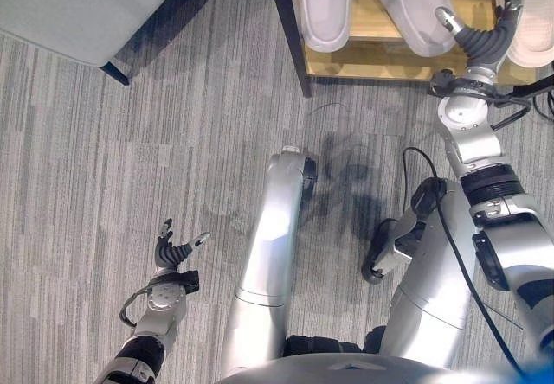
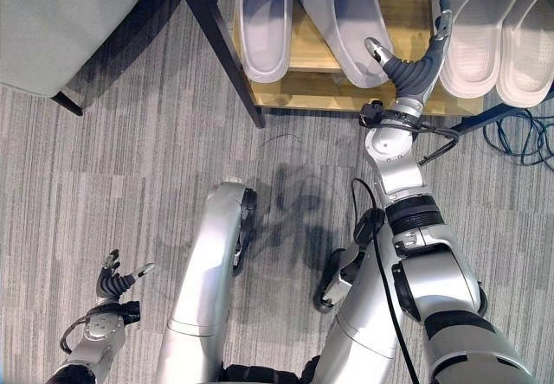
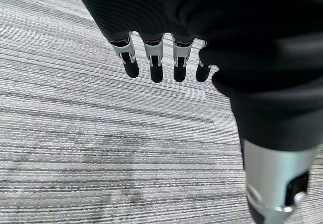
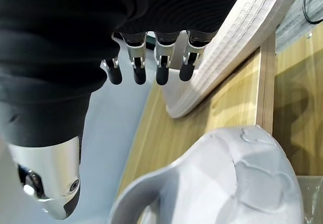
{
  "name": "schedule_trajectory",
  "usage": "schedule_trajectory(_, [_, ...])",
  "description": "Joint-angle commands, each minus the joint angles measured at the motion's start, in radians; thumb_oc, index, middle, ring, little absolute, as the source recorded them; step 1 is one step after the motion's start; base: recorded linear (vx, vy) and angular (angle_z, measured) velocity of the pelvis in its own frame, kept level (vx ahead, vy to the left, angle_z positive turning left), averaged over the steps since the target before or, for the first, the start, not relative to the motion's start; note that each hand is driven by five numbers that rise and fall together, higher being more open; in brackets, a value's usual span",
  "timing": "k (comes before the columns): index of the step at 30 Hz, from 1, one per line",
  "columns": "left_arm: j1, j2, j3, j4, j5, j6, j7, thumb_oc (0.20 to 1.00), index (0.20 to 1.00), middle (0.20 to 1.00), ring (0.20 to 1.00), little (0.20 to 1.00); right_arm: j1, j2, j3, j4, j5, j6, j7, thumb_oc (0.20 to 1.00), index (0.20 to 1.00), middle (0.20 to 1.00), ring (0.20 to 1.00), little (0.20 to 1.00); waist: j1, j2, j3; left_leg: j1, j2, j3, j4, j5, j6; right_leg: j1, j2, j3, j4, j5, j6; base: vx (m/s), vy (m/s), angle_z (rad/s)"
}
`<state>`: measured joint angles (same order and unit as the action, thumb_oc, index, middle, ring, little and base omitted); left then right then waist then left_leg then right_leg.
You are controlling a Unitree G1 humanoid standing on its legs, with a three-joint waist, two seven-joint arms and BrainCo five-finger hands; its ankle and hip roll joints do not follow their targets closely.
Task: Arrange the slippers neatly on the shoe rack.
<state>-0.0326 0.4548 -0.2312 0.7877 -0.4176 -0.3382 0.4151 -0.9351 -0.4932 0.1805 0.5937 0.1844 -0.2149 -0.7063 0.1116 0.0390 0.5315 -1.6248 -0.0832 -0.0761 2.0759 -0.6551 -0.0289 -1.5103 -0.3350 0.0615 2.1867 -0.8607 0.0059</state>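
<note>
Far left, the left robot hand (image 2: 111,282) hangs low over the grey carpet (image 2: 130,168), its fingers (image 3: 155,65) straight and loosely spread, with nothing in it. A grey chair (image 2: 61,21) fills the upper left corner.

Further right stands the wooden rack (image 2: 303,90) with a dark leg (image 2: 212,29) at its left corner. On its shelf lie two grey slippers: the left one (image 2: 262,21) straight, the second (image 2: 351,25) just beside it and angled, its heel end swung towards the right.

The right robot hand (image 2: 414,68) is raised at the front of the shelf, between the angled grey slipper and a white slipper (image 2: 474,25). Its thumb reaches to the grey slipper's heel and its fingers (image 4: 161,62) are straight, close alongside the white slipper's ribbed side; it grips nothing. A second white slipper (image 2: 532,42) lies next to the first, at the far right.
</note>
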Motion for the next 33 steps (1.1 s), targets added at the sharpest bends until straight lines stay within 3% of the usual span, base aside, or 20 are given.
schedule_trajectory(1, [0.022, 0.028, -0.001, 0.042, -0.003, -0.027, 0.026, 1.000, 1.000, 1.000, 1.000, 1.000, -0.030, -0.005, -0.025, -0.021, 0.035, -0.071, 0.013, 1.000, 1.000, 1.000, 1.000, 1.000, 0.030, -0.026, -0.012, 0.055, -0.015, -0.150, 0.045, -0.114, -0.067, 0.025, -0.016, 0.090, 0.082, 0.128, 0.023, 0.00, 0.000, 0.00])
schedule_trajectory(16, [0.008, 0.020, 0.004, 0.052, -0.011, -0.024, 0.018, 1.000, 1.000, 1.000, 1.000, 1.000, 0.023, 0.058, 0.032, -0.006, 0.079, -0.078, 0.103, 1.000, 1.000, 1.000, 1.000, 1.000, 0.034, -0.039, -0.012, 0.055, -0.013, -0.152, 0.054, -0.121, -0.067, 0.038, -0.021, 0.088, 0.074, 0.140, 0.033, 0.00, 0.000, 0.00])
schedule_trajectory(33, [-0.019, 0.009, 0.007, 0.084, 0.006, -0.027, 0.024, 1.000, 1.000, 1.000, 1.000, 1.000, 0.048, 0.064, 0.091, -0.025, 0.060, -0.076, 0.168, 1.000, 1.000, 1.000, 1.000, 1.000, 0.023, -0.055, -0.012, 0.055, -0.010, -0.144, 0.060, -0.123, -0.077, 0.026, -0.018, 0.108, 0.093, 0.141, 0.030, 0.00, -0.001, 0.00])
